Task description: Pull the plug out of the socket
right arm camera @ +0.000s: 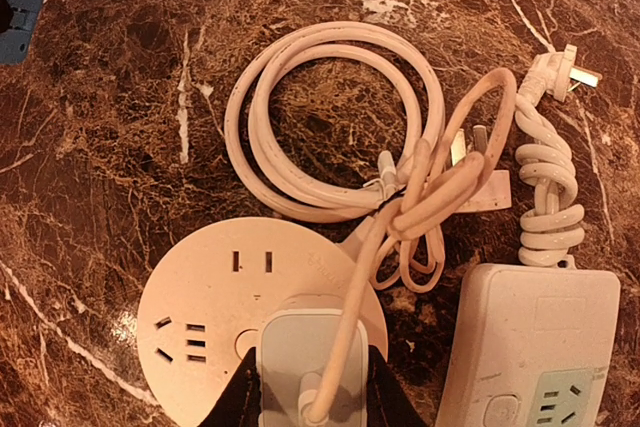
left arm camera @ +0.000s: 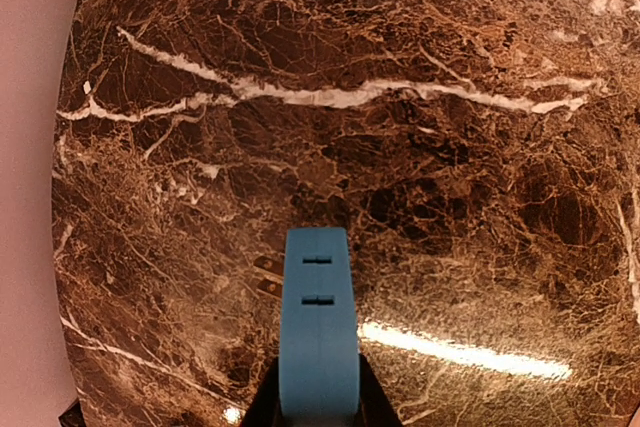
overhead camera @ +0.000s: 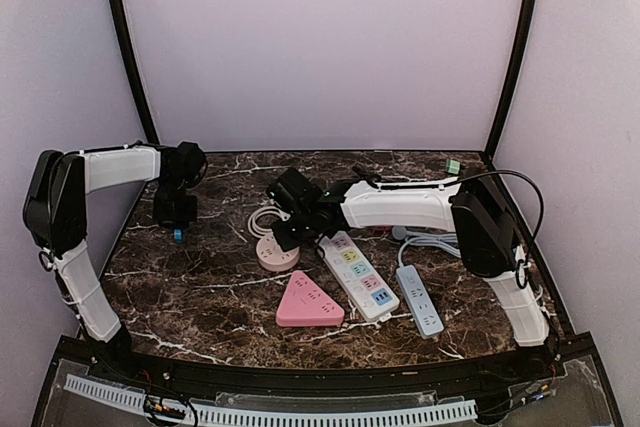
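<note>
On the marbled desk [overhead camera: 200, 287] lies a long white power strip [overhead camera: 357, 275] with coloured panels (their print is too small to read). Just beside it, the round socket [right arm camera: 210, 297] has the white plug [right arm camera: 300, 347] at its near edge, pinched in the narrowly parted jaws of the right gripper [overhead camera: 288, 225]. Well apart, the left gripper [left arm camera: 318, 402] clamps its jaws on a blue slotted block [left arm camera: 318, 317].

"Is there any lettering to read on the round socket [right arm camera: 200, 292]?"
"Only faint print beside its pin slots, too small to read."
"And the coloured strip [overhead camera: 357, 274] just beside the round socket?"
"It has faint marks, but they're too small to read."
</note>
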Available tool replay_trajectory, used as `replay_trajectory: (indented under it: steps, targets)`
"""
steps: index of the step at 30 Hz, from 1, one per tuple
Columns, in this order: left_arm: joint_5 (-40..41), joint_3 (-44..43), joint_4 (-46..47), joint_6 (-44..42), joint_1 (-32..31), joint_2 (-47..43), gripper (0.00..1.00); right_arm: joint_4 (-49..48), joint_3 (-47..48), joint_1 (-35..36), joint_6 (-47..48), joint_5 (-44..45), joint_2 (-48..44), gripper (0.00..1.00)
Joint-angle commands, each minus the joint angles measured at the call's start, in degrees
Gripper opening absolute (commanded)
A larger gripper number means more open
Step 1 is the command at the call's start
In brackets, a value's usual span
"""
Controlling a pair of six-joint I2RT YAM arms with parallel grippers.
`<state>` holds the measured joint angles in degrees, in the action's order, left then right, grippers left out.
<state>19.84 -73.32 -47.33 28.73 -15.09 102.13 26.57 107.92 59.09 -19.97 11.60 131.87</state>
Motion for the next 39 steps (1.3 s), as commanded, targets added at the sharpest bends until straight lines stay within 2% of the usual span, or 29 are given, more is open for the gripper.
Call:
replay_trajectory:
  steps: [1, 6, 13, 17, 25, 33, 37, 39]
  targets:
    - [0.35, -2.35, -3.01, -2.99, 0.33, 0.71, 0.12, 3.85, -1.86, -0.9, 0.97, -1.25, -0.04, 0.0]
    - [-0.9, -1.99, -2.14, -3.93, 0.28, 1.31, 0.29, 4.01, -1.42, -1.0, 0.89, -1.22, -0.17, 0.0]
    - [-3.92, -0.91, -0.27, -4.43, 0.29, 0.94, 0.34, 4.74, -1.56, -1.01, 0.37, -0.97, -0.45, 0.0]
    - [-8.26, -0.05, 1.6, -3.95, 0.24, -0.19, 0.35, 5.1, -1.66, -1.02, 0.03, -0.71, -0.61, 0.0]
    - [-19.76, 1.91, 6.55, -1.48, 0.24, -3.86, 0.36, 5.71, -1.4, -1.04, -0.5, -0.48, -0.74, 0.0]
    - [-43.23, 9.23, 19.68, 5.5, -0.42, -9.11, 0.35, 6.19, -1.01, -0.99, -0.91, -0.87, -0.74, 0.0]
    - [-51.01, 14.05, 28.82, 11.44, -2.85, -10.73, 0.25, 6.56, -0.87, -0.94, -1.14, -1.11, -0.7, 0.0]
    - [-53.81, 15.91, 33.7, 14.55, -4.82, -10.5, 0.2, 6.85, -0.59, -0.86, -1.15, -1.3, -0.53, 0.04]
